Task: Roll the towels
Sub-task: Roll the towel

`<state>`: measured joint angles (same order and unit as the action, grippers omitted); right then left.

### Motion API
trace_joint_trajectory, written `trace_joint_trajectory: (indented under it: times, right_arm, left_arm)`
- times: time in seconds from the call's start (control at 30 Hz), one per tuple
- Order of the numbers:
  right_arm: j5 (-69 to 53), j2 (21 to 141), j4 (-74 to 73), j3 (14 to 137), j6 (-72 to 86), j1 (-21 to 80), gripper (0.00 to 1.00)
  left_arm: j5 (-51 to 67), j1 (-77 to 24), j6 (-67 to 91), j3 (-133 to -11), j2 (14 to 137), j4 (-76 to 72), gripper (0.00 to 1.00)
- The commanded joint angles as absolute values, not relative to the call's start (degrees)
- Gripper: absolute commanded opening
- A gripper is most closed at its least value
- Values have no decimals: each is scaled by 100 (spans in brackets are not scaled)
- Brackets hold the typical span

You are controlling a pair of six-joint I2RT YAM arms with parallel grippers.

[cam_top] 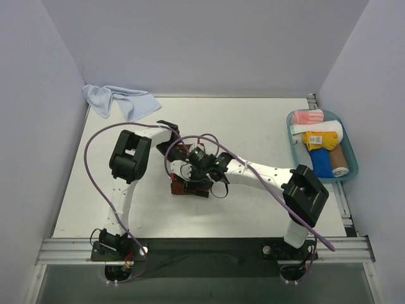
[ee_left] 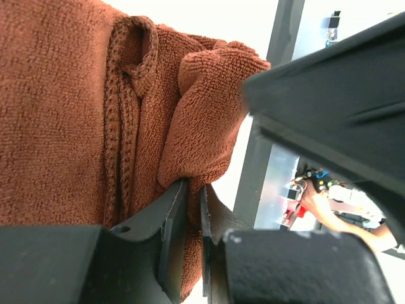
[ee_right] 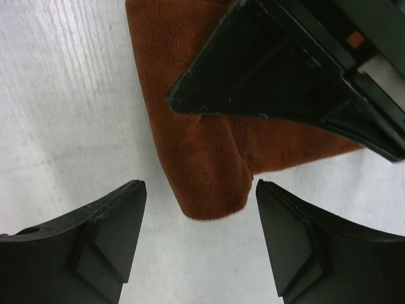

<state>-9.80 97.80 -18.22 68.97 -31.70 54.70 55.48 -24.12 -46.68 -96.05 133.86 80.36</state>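
Now the brown towel (cam_top: 188,185) lies near the middle of the table (cam_top: 266,126), right under the two grippers, which meet above it. It is a rust-coloured terry cloth with short loops and a thick stitched hem that runs along one edge. In the left wrist view the cloth is gathered into soft, thick folds, and one fold hangs over beside the hem. The left gripper (ee_left: 192,209) is clenched on it: its fingers (ee_left: 158,221) stand almost together with a layer of the cloth pinched between them. In the right wrist view one rounded, folded corner of the brown towel rests flat on the white surface. The right gripper (ee_right: 199,190) is released. Its jaws stand wide apart on each side of this corner and do not touch it. The blue towel (cam_top: 120,101) is well apart from them, in the far left corner of the table, crumpled and unrolled. A tray (cam_top: 338,179) at the right edge holds several rolled cloths.
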Motion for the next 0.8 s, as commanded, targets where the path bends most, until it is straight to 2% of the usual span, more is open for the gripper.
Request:
trace_joint_trajectory:
  times: [0.0, 0.1, 0.23, 0.27, 0.3, 0.33, 0.4, 0.43, 0.53, 0.6, 0.7, 0.77]
  right_arm:
    - [-869, 9984, -1292, 6864, -3392, 5502, 71]
    - [-1080, 10186, -1248, 6716, -3402, 5502, 66]
    - [-1406, 10415, -1239, 6531, -3401, 5484, 48]
    - [-1467, 10519, -1239, 6504, -3410, 5476, 38]
    - [-1616, 10573, -1248, 6469, -3384, 5449, 34]
    - [-1713, 10634, -1274, 6477, -3349, 5423, 23]
    - [-1941, 10810, -1327, 6504, -3314, 5309, 11]
    - [-2160, 10854, -1353, 6547, -3305, 5274, 0]
    - [-2617, 11039, -1467, 6714, -3261, 5142, 0]
    - [-2846, 11232, -1590, 6881, -3252, 5089, 0]
    - [-3260, 11469, -1775, 7110, -3339, 4992, 0]
    - [-3462, 11609, -1854, 7172, -3454, 4948, 0]
  left_arm:
    - [4825, -2347, -5027, -9598, 13711, 7383, 10]
    - [4834, -2277, -5036, -9554, 13729, 7383, 10]
    - [4930, -2119, -5010, -9519, 13737, 7392, 11]
    - [4948, -2092, -5001, -9492, 13729, 7392, 11]
    - [4966, -2013, -4992, -9457, 13720, 7392, 11]
    - [5009, -1978, -4983, -9422, 13702, 7374, 11]
    - [5080, -1881, -4887, -9352, 13606, 7322, 11]
    - [5167, -1776, -4861, -9273, 13571, 7321, 11]
    - [5317, -1522, -4729, -8993, 13343, 7216, 11]
    - [5309, -1363, -4361, -8781, 13114, 6892, 16]
    - [5142, -1012, -3518, -8272, 12719, 6049, 29]
    - [5089, -714, -3070, -7903, 12377, 5488, 35]
